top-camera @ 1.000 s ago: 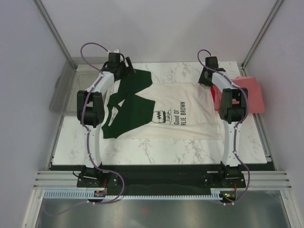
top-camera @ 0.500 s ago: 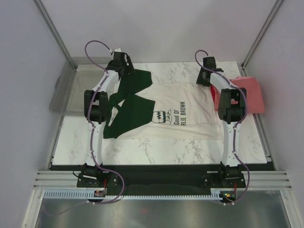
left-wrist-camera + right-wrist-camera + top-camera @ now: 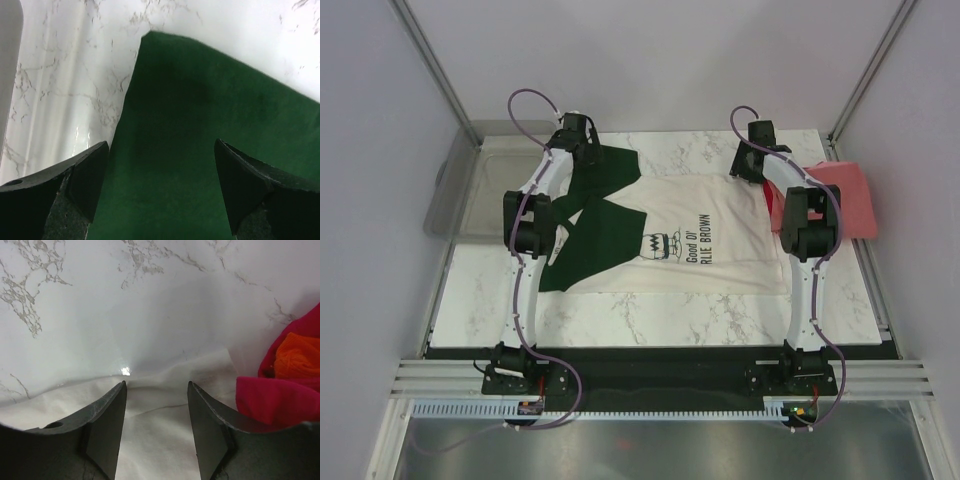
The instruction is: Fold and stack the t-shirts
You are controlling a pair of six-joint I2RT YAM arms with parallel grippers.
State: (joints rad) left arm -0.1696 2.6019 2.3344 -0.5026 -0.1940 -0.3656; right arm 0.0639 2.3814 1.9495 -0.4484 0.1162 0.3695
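Observation:
The cream-white t-shirt (image 3: 700,235) with black cartoon print lies flat on the marble table, its dark green sleeves (image 3: 605,215) to the left. My left gripper (image 3: 582,140) is open over the far green sleeve (image 3: 200,140) near its corner. My right gripper (image 3: 748,165) is open over the shirt's far right hem edge (image 3: 160,410). The coral-red t-shirt (image 3: 840,195) lies folded at the right and shows in the right wrist view (image 3: 285,380).
A clear grey plastic bin (image 3: 470,190) stands at the far left beside the marble table (image 3: 650,315). Grey enclosure walls and metal frame posts surround the table. The arm bases sit at the near edge.
My left gripper has moved down over the green sleeve. My right gripper has shifted slightly. The shirts have not moved.

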